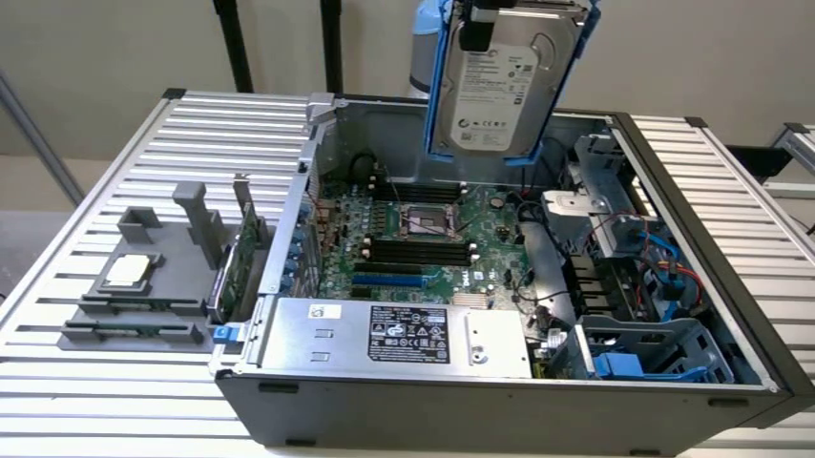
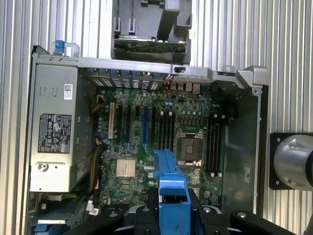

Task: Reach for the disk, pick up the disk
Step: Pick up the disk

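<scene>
Already lifted: the disk (image 1: 499, 81) hangs upright, label facing the camera, above the open computer case (image 1: 662, 286), clear of the motherboard (image 1: 421, 239). Gripper (image 1: 491, 24) is clamped on its top edge, mostly cut off by the frame. In the wrist view the blue carrier rail (image 2: 172, 191) sits edge-on between the black fingers (image 2: 146, 215), drive body hidden. Silver power supply (image 1: 382, 334) lies in the case; CPU chip (image 1: 132, 271) rests on a grey holder at the exterior view's left.
</scene>
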`<state>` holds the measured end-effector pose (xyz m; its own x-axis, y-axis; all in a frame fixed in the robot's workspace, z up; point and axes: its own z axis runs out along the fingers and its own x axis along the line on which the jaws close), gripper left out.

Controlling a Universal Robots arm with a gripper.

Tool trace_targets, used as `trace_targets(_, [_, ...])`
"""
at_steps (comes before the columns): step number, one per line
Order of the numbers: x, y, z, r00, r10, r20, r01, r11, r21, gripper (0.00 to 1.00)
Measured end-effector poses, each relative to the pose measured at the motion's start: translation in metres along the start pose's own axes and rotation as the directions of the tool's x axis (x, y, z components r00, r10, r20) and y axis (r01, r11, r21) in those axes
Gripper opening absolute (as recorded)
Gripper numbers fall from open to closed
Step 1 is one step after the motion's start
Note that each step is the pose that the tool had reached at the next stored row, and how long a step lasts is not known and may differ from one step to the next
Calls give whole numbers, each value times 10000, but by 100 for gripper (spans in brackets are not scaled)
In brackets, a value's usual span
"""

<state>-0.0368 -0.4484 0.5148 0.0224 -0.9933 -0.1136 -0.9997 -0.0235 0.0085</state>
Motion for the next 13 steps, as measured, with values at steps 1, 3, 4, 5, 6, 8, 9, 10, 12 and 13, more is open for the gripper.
trace_targets(1, [32,-13,-2,10000,0,0,0,10000,0,33])
trace_targets(3, [95,-42,-8,10000,0,-1,0,10000,0,33])
trace_targets(4, [124,-57,-10,10000,0,-1,0,10000,0,33])
trace_targets(5, [158,-77,-12,10000,1,0,-1,10000,0,33])
trace_targets(6, [187,-96,-15,10000,0,0,0,10000,0,33])
trace_targets(8, [240,-138,-19,10000,0,0,0,10000,0,33])
trace_targets(9, [268,-165,-20,10000,0,0,0,10000,0,33])
trace_targets(10, [293,-193,-22,10000,1,0,-1,10000,0,33])
trace_targets(12, [341,-247,-25,10000,0,0,0,10000,0,33])
trace_targets(13, [367,-276,-27,10000,0,-1,0,10000,0,33])
